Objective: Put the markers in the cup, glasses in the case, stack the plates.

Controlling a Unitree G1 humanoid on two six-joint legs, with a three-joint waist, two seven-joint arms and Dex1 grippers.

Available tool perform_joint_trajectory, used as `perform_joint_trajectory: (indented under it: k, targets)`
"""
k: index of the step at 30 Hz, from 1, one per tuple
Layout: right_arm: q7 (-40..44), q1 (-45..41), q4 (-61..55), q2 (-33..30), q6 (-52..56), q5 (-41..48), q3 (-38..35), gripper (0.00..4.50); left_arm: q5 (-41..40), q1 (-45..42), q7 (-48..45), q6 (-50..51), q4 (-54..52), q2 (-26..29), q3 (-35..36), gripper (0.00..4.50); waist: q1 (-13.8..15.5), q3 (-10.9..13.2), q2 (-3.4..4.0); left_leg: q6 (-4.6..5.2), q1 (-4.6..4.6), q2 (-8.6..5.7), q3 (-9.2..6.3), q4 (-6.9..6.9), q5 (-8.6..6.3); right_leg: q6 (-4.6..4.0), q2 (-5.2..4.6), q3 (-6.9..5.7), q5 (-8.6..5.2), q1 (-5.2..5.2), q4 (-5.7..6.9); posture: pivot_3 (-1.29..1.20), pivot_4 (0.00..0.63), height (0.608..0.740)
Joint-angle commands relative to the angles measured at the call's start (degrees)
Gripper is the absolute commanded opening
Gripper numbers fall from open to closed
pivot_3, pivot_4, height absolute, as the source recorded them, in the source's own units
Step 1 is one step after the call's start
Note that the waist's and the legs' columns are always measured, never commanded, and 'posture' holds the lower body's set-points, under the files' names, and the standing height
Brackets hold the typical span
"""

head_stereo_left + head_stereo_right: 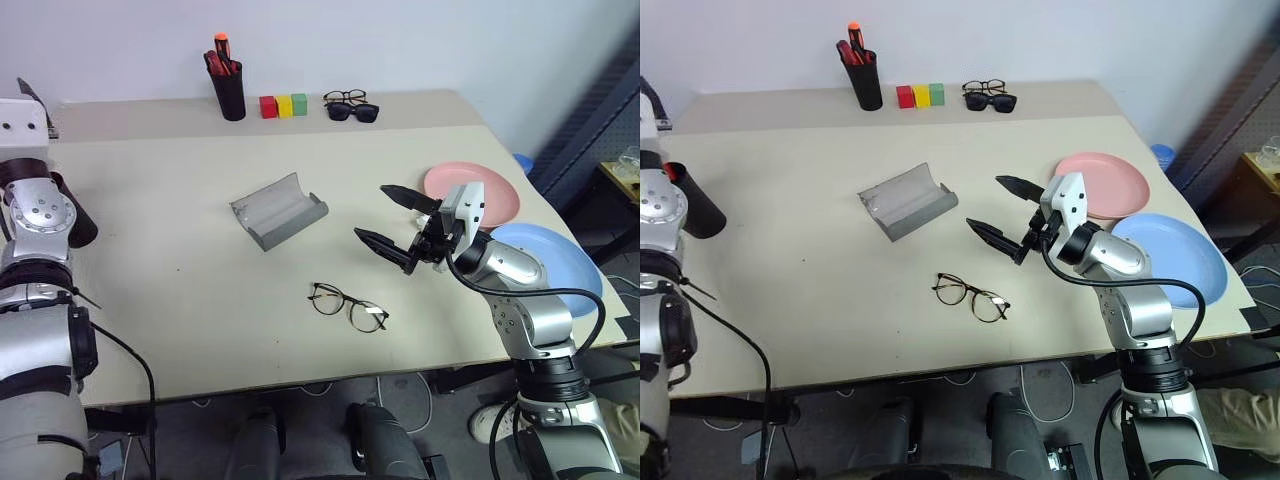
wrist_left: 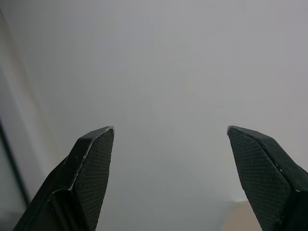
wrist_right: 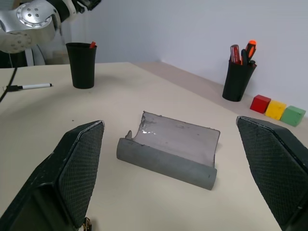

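1. Beige table (image 1: 180,300): broad bare stretch mid-left; blue plate (image 1: 560,262) overhanging the right edge, touching pink plate (image 1: 500,195).
2. Right gripper (image 1: 392,222): hovering, spread wide, empty, aimed at the open grey case (image 1: 278,210).
3. Left gripper (image 2: 168,178): parted wide, empty.
4. Cup (image 3: 81,65) by the left edge, red-capped marker (image 3: 92,44) inside, white marker (image 3: 29,86) beside it.
5. Wire-framed glasses (image 1: 346,306) near the front edge.

Place: a lab or office test room.
Walls: plain pale, bare.
Table (image 1: 200,300): large beige top set with sorted props.
Props: pen holder (image 1: 229,95), colour blocks (image 1: 284,105), spare glasses (image 1: 350,106).
Floor: cables (image 1: 420,400) trail below the table edge.
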Motion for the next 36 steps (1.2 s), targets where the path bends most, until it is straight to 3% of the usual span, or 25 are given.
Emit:
perform_joint_trajectory:
  k: [1, 6, 9, 13, 18, 23, 28, 36]
  targets:
    - [-0.27, 0.39, -2.62, -0.68, -0.58, 0.64, -1.58, 4.50, -12.15, 5.75, -15.90, 9.30, -9.58, -2.81, 4.87, 3.84, -0.06, 0.00, 0.01, 0.00, 0.01, 0.00, 0.01, 0.00, 0.00, -0.07, -0.02, 0.01, -0.04, 0.00, 0.03, 0.00, 0.150, 0.740]
    - [-0.94, 1.90, -3.28, -0.71, -0.68, 0.57, -2.20, 4.50, -24.61, 26.81, -28.07, 34.53, -38.27, 0.63, 10.81, 3.84, -1.97, 0.01, -0.02, 0.02, 0.00, 0.07, 0.01, -0.10, -0.01, 0.03, -0.01, 0.06, 0.01, -0.07, 0.08, 0.00, 0.150, 0.740]
    - [-1.10, 2.03, -2.89, -0.13, -0.98, 0.54, -2.14, 4.50, -28.95, 33.64, -32.08, 46.34, -48.02, 4.59, 14.33, 3.84, -1.87, 0.07, -0.13, 0.03, -0.08, 0.16, -0.05, -0.09, -0.02, 0.03, 0.10, 0.05, 0.01, -0.25, 0.23, 0.00, 0.150, 0.740]
    - [-0.51, 0.70, -0.45, 0.99, -2.46, -0.07, -1.28, 4.50, -28.92, 36.07, -34.48, 49.35, -50.99, 7.82, 17.09, 3.84, -1.25, 0.11, -0.06, 0.02, -0.03, 0.26, -0.07, -0.04, -0.01, -0.31, 0.13, -0.04, -0.07, -0.16, 0.18, 0.00, 0.150, 0.740]
    - [0.12, -1.55, 2.39, 2.42, -4.05, -0.53, -0.27, 4.50, -28.14, 35.46, -35.40, 51.74, -54.99, 6.83, 16.48, 3.84, -1.28, 0.13, 0.00, 0.01, -0.01, 0.22, 0.10, -0.03, -0.01, -0.34, -0.06, -0.06, -0.05, -0.03, -0.08, 0.00, 0.150, 0.740]
    - [0.62, -2.21, 3.44, 2.86, -4.88, -0.95, 0.10, 4.50, -30.84, 35.64, -38.08, 62.32, -59.37, 7.61, 16.26, 3.84, -1.47, 0.13, 0.00, 0.02, -0.25, 0.22, 0.10, -0.09, -0.01, -0.26, -0.01, -0.07, -0.07, -0.23, -0.11, 0.00, 0.150, 0.740]
    - [0.78, -1.58, 3.85, 2.61, -5.53, -1.04, -0.38, 4.50, -32.30, 38.76, -46.33, 66.32, -59.08, 11.70, 18.55, 3.84, -1.91, 0.15, 0.01, 0.02, -0.23, 0.24, 0.10, -0.12, -0.01, -0.22, 0.05, -0.06, -0.12, -0.33, 0.06, 0.00, 0.150, 0.740]
    - [0.61, -2.38, 4.78, 3.26, -6.25, -1.43, 0.06, 4.50, -34.60, 41.08, -59.76, 77.69, -59.86, 18.23, 14.85, 3.84, -1.82, 0.17, 0.04, 0.02, -0.21, 0.25, 0.10, -0.06, -0.01, -0.35, 0.01, -0.05, -0.13, -0.33, 0.06, 0.00, 0.150, 0.740]
